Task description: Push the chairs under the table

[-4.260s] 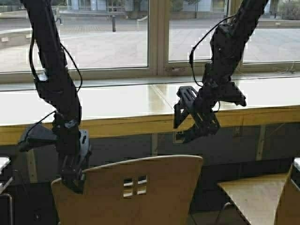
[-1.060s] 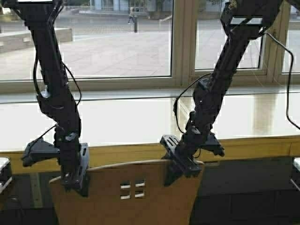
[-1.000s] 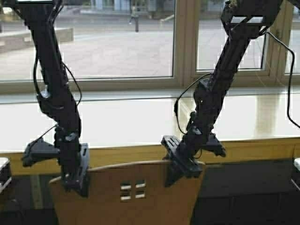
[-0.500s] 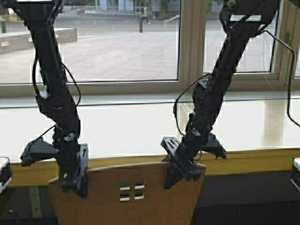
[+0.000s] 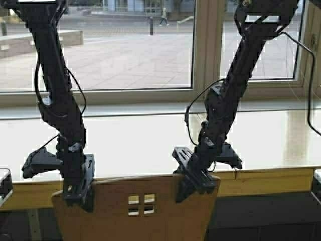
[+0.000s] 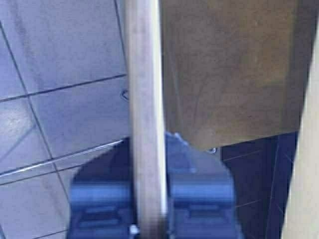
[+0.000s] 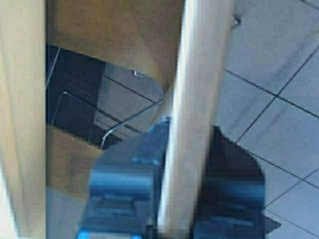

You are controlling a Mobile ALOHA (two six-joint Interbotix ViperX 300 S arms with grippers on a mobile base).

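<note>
One light tan plywood chair (image 5: 135, 211) with four small square cutouts stands right in front of me, its backrest top against the yellowish front edge of the long pale-wood table (image 5: 271, 145). My left gripper (image 5: 77, 193) is shut on the backrest's top edge at its left corner. My right gripper (image 5: 193, 186) is shut on the top edge at its right corner. In the left wrist view the backrest edge (image 6: 144, 109) runs between the fingers, with the seat (image 6: 229, 69) below. The right wrist view shows the same edge (image 7: 199, 109) clamped.
A big window (image 5: 125, 45) stands behind the table, with a paved square outside. Grey floor tiles (image 6: 65, 89) lie under the chair. Small parts of other objects show at the left (image 5: 4, 183) and right (image 5: 316, 183) borders.
The robot has driven forward: table and window have come nearer and lower in view. The chair has gone with it up to the table edge. Earlier, the right gripper closed on the backrest.
</note>
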